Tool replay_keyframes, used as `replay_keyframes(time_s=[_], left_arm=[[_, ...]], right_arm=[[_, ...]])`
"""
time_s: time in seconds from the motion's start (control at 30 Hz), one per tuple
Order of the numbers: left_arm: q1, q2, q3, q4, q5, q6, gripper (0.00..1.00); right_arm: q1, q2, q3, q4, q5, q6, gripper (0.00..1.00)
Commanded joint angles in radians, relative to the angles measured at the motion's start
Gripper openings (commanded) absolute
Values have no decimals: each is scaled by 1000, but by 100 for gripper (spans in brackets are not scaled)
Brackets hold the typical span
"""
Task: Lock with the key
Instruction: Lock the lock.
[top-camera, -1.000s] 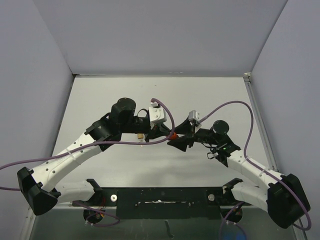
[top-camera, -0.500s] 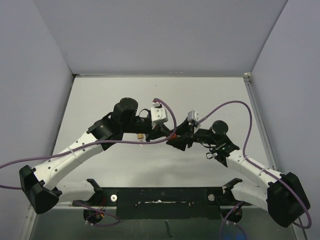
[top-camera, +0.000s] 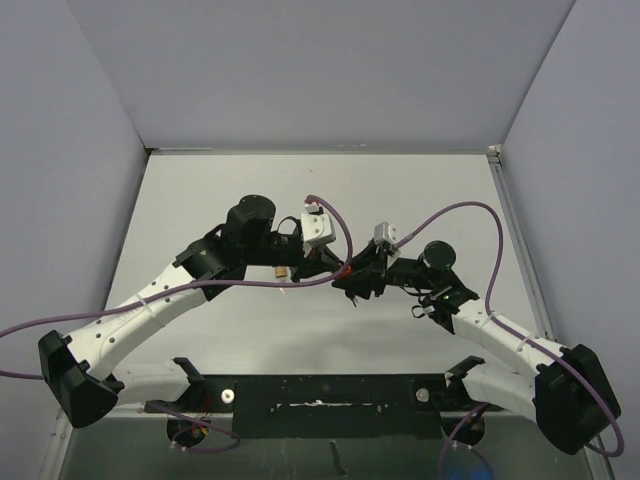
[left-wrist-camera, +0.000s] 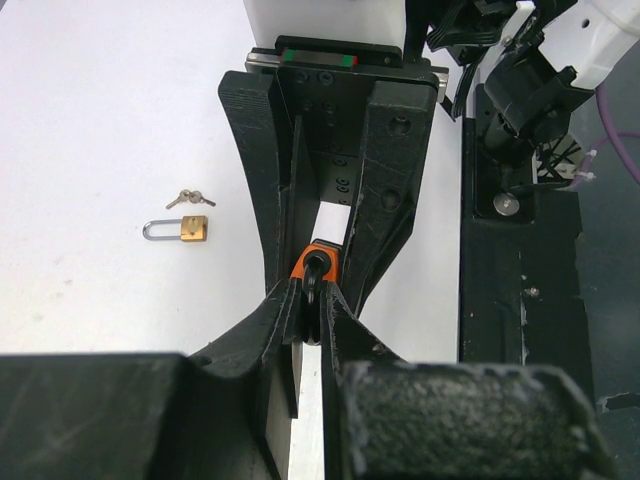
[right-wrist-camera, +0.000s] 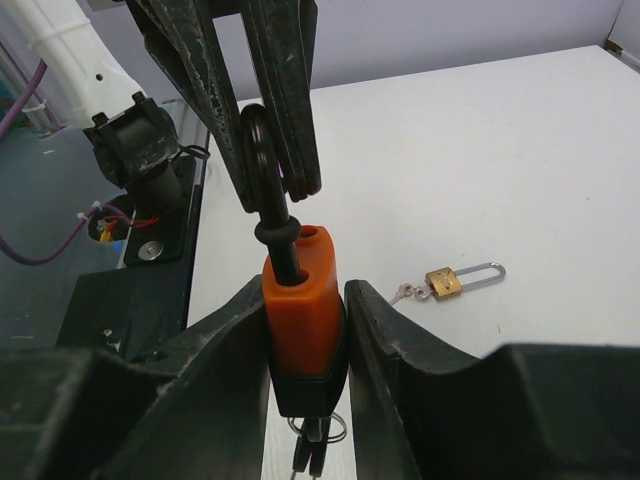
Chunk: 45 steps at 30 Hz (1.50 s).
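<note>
Robot lab: white table (top-camera: 200, 200) w/ plain grey walls (top-camera: 320, 70).

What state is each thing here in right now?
Orange padlock: held off the table, shackle seemingly open.
Left end effector: shut on its shackle.
Right end effector: shut on its body.
Brass padlock: lying on the table, shackle closed.
Small keys: loose beside the brass padlock.

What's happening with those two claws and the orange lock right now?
Left gripper shut on shackle. Right gripper clamped on orange padlock, key hanging beneath. Brass padlock lies aside on table, not in the way.
</note>
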Motion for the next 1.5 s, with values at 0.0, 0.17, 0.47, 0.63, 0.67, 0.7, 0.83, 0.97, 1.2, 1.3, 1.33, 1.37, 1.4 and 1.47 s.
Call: replay_keyframes(time_s=[0.0, 0.17, 0.47, 0.63, 0.67, 0.7, 0.83, 0.97, 1.2, 1.3, 1.33, 1.37, 1.4, 1.47], left_arm=[[0, -23, 54, 95, 17, -8, 0], [0, -12, 57, 107, 23, -17, 0], [0, -15, 40, 108, 25, -14, 0], [0, -31, 25, 131, 46, -22, 0], [1, -35, 22, 134, 54, -23, 0], [4, -39, 19, 137, 62, -25, 0], [25, -51, 9, 159, 130, -49, 0], [38, -61, -3, 187, 172, -73, 0], [40, -41, -4, 180, 179, -89, 0], [37, -40, -8, 183, 189, -95, 0], [36, -42, -9, 183, 192, -98, 0], [36, -43, -9, 184, 196, -100, 0], [36, -43, -10, 183, 198, -102, 0], [37, -41, -12, 182, 201, -104, 0]], right_arm=[[7, -3, 51, 48, 3, -2, 20], [17, -3, 55, 45, -9, -16, 14], [36, -64, 33, 68, -9, -48, 0], [36, -84, 36, 97, -46, -8, 0], [36, -89, 33, 115, -56, 5, 0], [36, -92, 32, 133, -69, 17, 0], [36, -90, 47, 181, -124, 68, 0], [34, -86, 55, 220, -142, 94, 0], [33, -97, 66, 200, -115, 65, 0], [33, -101, 71, 191, -99, 52, 0], [33, -102, 73, 188, -93, 46, 0], [33, -103, 73, 187, -86, 41, 0], [33, -105, 74, 188, -81, 37, 0], [33, -105, 78, 191, -73, 32, 0]])
